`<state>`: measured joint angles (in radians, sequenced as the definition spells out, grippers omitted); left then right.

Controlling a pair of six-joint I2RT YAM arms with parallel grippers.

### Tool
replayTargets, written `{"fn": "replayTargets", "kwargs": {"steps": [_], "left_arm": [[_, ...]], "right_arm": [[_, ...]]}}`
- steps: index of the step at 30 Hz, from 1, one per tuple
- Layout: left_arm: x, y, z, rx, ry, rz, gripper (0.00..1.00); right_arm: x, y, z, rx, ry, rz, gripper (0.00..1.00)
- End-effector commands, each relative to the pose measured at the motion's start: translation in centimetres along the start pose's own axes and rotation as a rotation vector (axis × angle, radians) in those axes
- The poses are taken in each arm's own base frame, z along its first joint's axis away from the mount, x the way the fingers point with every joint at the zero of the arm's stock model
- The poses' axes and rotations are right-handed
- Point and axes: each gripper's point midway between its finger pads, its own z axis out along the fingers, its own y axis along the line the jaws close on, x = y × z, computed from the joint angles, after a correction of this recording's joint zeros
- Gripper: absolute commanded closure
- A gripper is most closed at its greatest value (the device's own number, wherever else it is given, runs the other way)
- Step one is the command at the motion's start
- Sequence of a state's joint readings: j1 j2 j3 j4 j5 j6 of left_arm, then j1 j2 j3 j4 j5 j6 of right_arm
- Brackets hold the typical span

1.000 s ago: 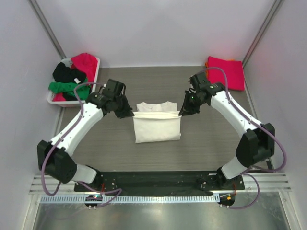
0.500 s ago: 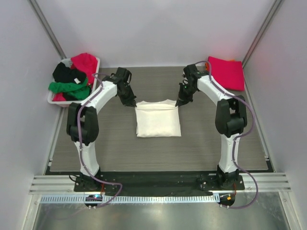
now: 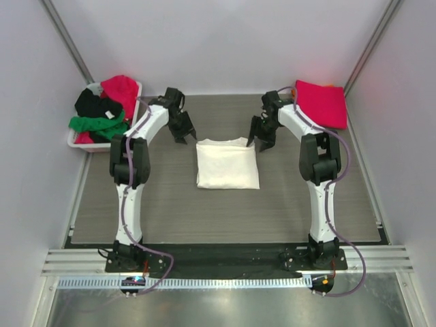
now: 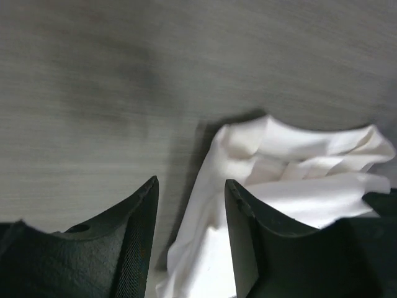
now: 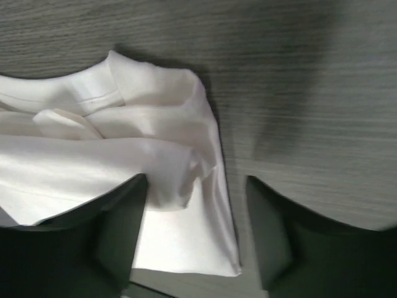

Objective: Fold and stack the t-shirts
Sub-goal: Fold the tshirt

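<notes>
Now, the cream-white t-shirt (image 3: pixel 227 163) is lying folded into a tidy rectangle, its collar end pointing away from the arm bases, and it is resting flat on the grey table (image 3: pixel 136 204). Nothing is gripping it. It is looking every bit the soft, light, limp thing. At its far corners the layers are puckering and slumping in both wrist views, so the fold is likely going to spill open if only the top layer gets pinched. The safer hold, by the look of it, is at the two side edges or the far corners, with a finger sliding under the whole bundle so every layer is coming along together.

The left gripper (image 3: pixel 182 135) is hovering just beyond the shirt's far left corner. Its fingers are spread, with only bare table and a sliver of cloth showing between them. The right gripper (image 3: pixel 262 142) is hanging just off the far right corner, spread wide too and clasping nothing.

Further out, to the far right of the white shirt, a magenta-pink t-shirt (image 3: pixel 321 102) is sitting folded, probably the base of the stack. Off to its far left, the white basket (image 3: pixel 76 141) is holding the black t-shirt (image 3: pixel 88 102), the green t-shirt (image 3: pixel 95 124) and the red t-shirt (image 3: pixel 121 87), all crumpled.
</notes>
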<state>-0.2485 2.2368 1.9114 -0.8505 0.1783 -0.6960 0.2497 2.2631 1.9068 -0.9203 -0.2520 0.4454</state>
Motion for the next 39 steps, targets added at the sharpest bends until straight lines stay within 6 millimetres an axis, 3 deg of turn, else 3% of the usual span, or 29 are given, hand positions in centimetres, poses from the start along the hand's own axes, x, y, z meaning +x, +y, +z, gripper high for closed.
{"fn": "replayTargets", "kwargs": {"steps": [1,3,4,6,7,8,9,10,11,12,13,14,15,16,17,18,20,24,25,29,34,39], "left_arm": [[-2.7,-2.0,-1.8,0.045,-0.020,0.036,0.48],[-3.1,-2.6,-3.8,0.031,-0.043,0.071,0.48],[-2.9,-2.7,-4.5,0.025,-0.054,0.082,0.48],[-2.4,-4.0,-7.9,0.056,-0.115,0.124,0.47],[-0.9,-2.9,-7.6,0.023,-0.090,0.126,0.48],[0.0,-3.8,-10.2,0.051,-0.125,0.149,0.48],[0.8,-3.7,-10.4,0.057,-0.129,0.151,0.48],[3.1,-2.4,-9.4,0.033,-0.078,0.148,0.49],[4.5,-3.1,-11.1,0.069,-0.090,0.164,0.49],[5.4,-3.4,-11.1,0.095,-0.089,0.159,0.49],[7.9,-2.5,-10.2,0.098,-0.026,0.154,0.51],[9.4,-2.9,-10.2,0.119,-0.006,0.162,0.51],[9.8,-3.9,-11.1,0.174,-0.030,0.165,0.51],[11.0,-3.9,-10.6,0.190,-0.006,0.164,0.51],[13.2,-3.7,-9.8,0.206,0.048,0.169,0.51],[13.7,-4.2,-9.6,0.242,0.043,0.174,0.51],[16.1,-3.8,-8.3,0.257,0.113,0.152,0.52],[17.1,-4.0,-6.3,0.307,0.117,0.134,0.53],[17.3,-3.6,-5.5,0.297,0.123,0.127,0.54],[17.4,-2.0,-2.2,0.248,0.119,0.132,0.56],[17.5,3.1,0.6,0.035,0.086,0.150,0.59],[16.0,8.1,-0.3,-0.212,0.011,0.224,0.60]], "right_arm": [[-2.7,0.4,-2.5,0.014,-0.101,0.000,0.22],[-3.5,1.0,-4.2,0.015,-0.150,0.001,0.08],[-4.1,1.2,-6.2,0.033,-0.207,-0.006,0.07],[-3.8,1.4,-7.7,0.045,-0.238,-0.016,0.06],[-3.4,2.6,-10.0,0.023,-0.280,-0.036,0.06],[-2.2,2.6,-9.9,0.029,-0.265,-0.043,0.07],[-1.3,3.3,-10.5,0.012,-0.270,-0.054,0.07],[0.9,4.1,-9.6,0.004,-0.239,-0.083,0.08],[2.1,5.4,-11.0,-0.042,-0.252,-0.102,0.09],[3.5,6.2,-10.9,-0.066,-0.237,-0.101,0.11],[6.0,6.8,-9.4,-0.082,-0.195,-0.122,0.16],[7.3,7.9,-10.1,-0.124,-0.202,-0.137,0.19],[8.6,8.5,-9.7,-0.161,-0.178,-0.139,0.23],[9.0,9.6,-9.4,-0.213,-0.188,-0.123,0.27],[10.9,9.0,-7.9,-0.219,-0.139,-0.114,0.34],[11.9,9.7,-7.7,-0.275,-0.109,-0.115,0.37],[12.7,9.7,-6.1,-0.319,-0.098,-0.100,0.45],[13.1,7.9,-3.4,-0.281,-0.094,-0.145,0.50],[13.4,6.6,-1.9,-0.238,-0.080,-0.143,0.50],[14.1,2.8,0.9,-0.158,-0.045,-0.138,0.52],[15.7,-1.1,2.0,-0.106,-0.010,-0.099,0.53],[17.6,-3.2,1.9,-0.072,0.011,-0.089,0.53]]}}
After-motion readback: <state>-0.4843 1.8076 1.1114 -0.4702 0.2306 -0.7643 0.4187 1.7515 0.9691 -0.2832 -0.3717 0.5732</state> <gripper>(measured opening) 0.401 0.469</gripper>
